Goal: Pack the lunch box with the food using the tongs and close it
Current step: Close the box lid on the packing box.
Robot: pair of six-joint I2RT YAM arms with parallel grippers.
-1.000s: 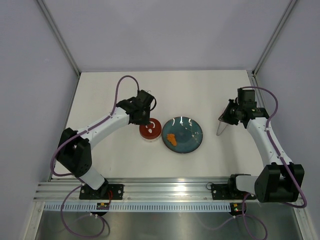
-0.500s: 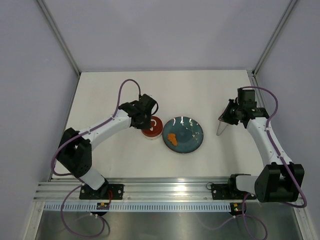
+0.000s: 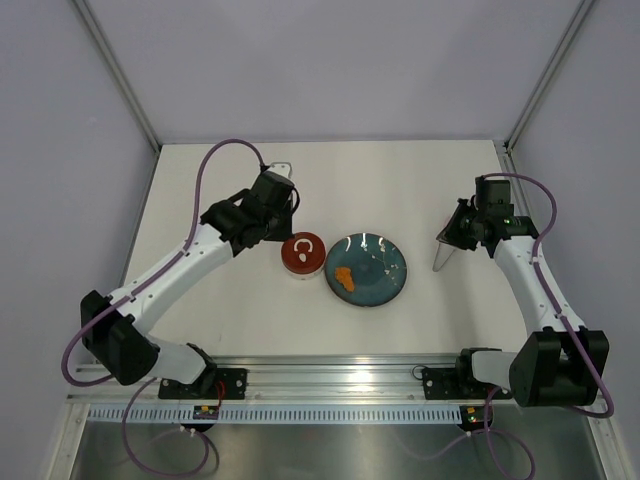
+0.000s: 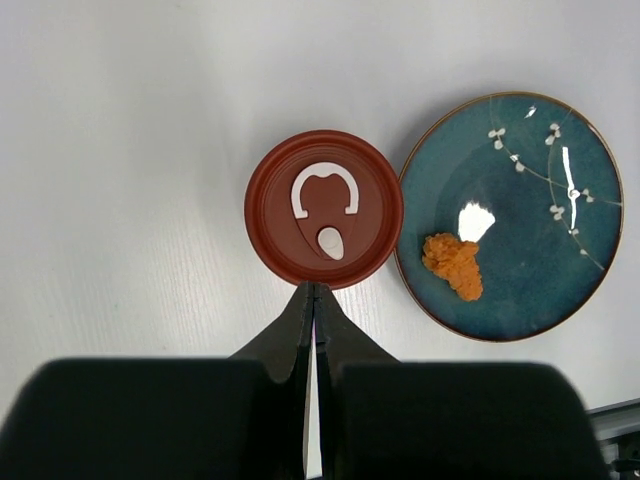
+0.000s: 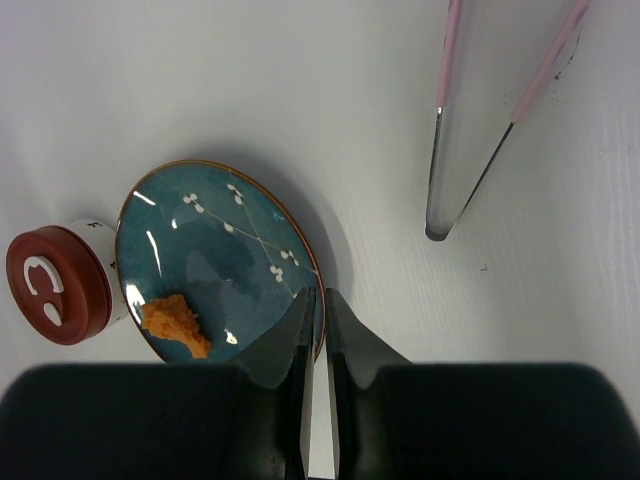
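The lunch box (image 3: 302,255) stands left of the teal plate, with its dark red lid (image 4: 323,223) on top and the white loop showing. One orange piece of food (image 4: 453,265) lies on the plate's near left part. My left gripper (image 3: 279,224) is shut and empty, hovering up and to the left of the lid; in its wrist view its fingertips (image 4: 313,292) line up with the lid's near edge. The pink-silver tongs (image 5: 436,170) lie on the table right of the plate. My right gripper (image 3: 461,231) is shut and empty beside the tongs (image 3: 446,246).
The teal plate (image 3: 380,262) with small white flower marks sits mid-table between the two arms, its left rim close to the lunch box. Grey walls enclose the table on three sides. The arm bases and a metal rail run along the near edge.
My left gripper has pulled back up and to the left off the lid, which now shows whole on the lunch box. The right arm and the tongs have not moved.
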